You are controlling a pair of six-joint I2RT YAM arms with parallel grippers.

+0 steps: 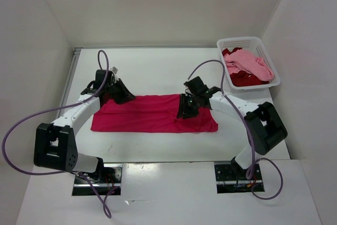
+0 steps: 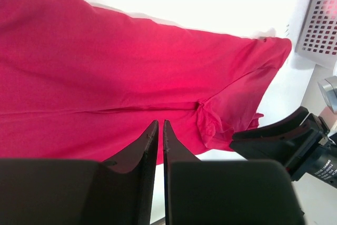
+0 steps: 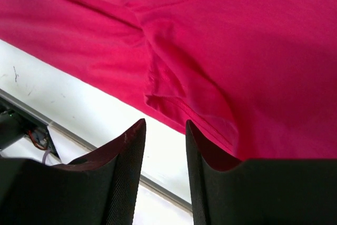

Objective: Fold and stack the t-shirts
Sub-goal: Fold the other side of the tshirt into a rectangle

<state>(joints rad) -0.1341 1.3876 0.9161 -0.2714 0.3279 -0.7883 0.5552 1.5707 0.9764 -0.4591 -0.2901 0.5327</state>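
Note:
The bright magenta-pink t-shirt (image 1: 147, 113) lies flat on the table as a long folded band. My left gripper (image 1: 126, 96) is at its far left corner. In the left wrist view the left gripper (image 2: 160, 122) is shut to a thin slit well above the cloth (image 2: 105, 67), with nothing between its tips. My right gripper (image 1: 185, 110) hovers over the shirt's right part. In the right wrist view it (image 3: 164, 122) is open over the hem (image 3: 237, 51), with only bare table in the gap. The light pink t-shirt (image 1: 247, 62) and dark red t-shirt (image 1: 242, 79) lie crumpled in the basket.
The white perforated basket (image 1: 239, 40) stands at the table's far right corner, and its wall (image 2: 321, 19) also shows in the left wrist view. White walls close in the table on three sides. A bunched sleeve (image 2: 216, 122) sits near the right arm's black jaws.

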